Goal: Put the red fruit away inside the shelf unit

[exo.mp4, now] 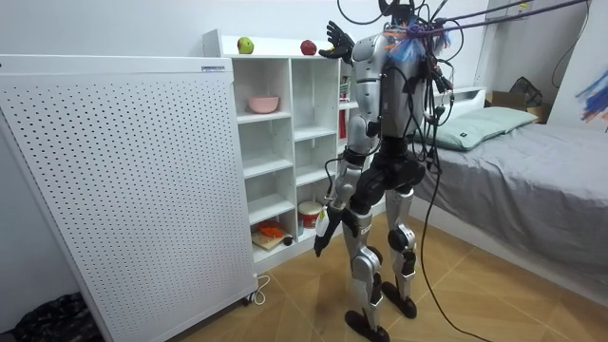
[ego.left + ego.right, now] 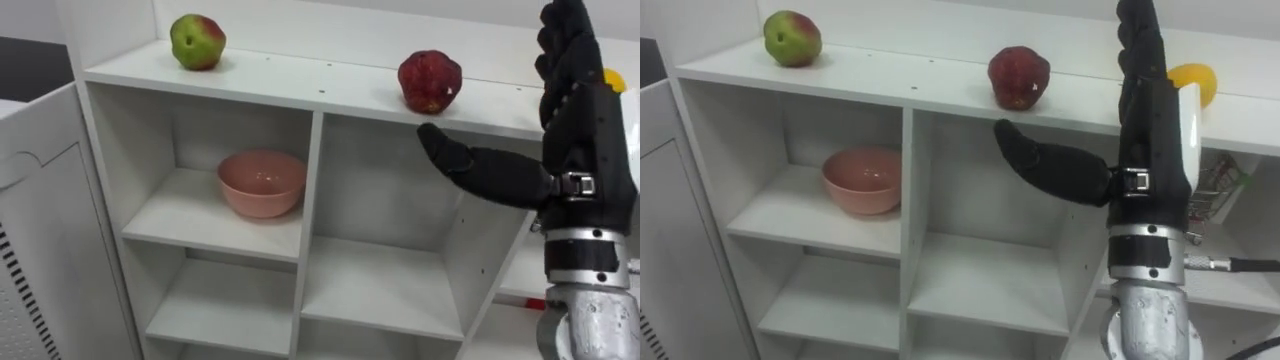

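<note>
Three fruits lie on the top board of the white closet point(image 2: 300, 85). A green-and-red apple point(image 2: 197, 41) sits at the upper left of the frame, and a red apple point(image 2: 429, 82) sits right of centre, above the upper right compartment. A yellow fruit point(image 2: 1193, 82) at the upper right is largely hidden behind the hand, so it may be a lemon or an orange.

The right hand point(image 2: 580, 120) rises along the right edge of the frame. Its fingers are straight and point upward, and its thumb juts out to the left. It grasps nothing. The thumb tip lies in front of the upper right compartment, just below the red apple and apart from it, with the shelf edge between them.

A pink bowl point(image 2: 262, 182) stands upright in the upper left compartment.

In the room view the robot stands upright facing the closet, between a white perforated panel point(image 1: 114, 180) on the room view's left and a bed point(image 1: 532, 161) on its right. The left hand point(image 1: 321, 237) hangs low beside the thigh, too small there to read its state.
</note>
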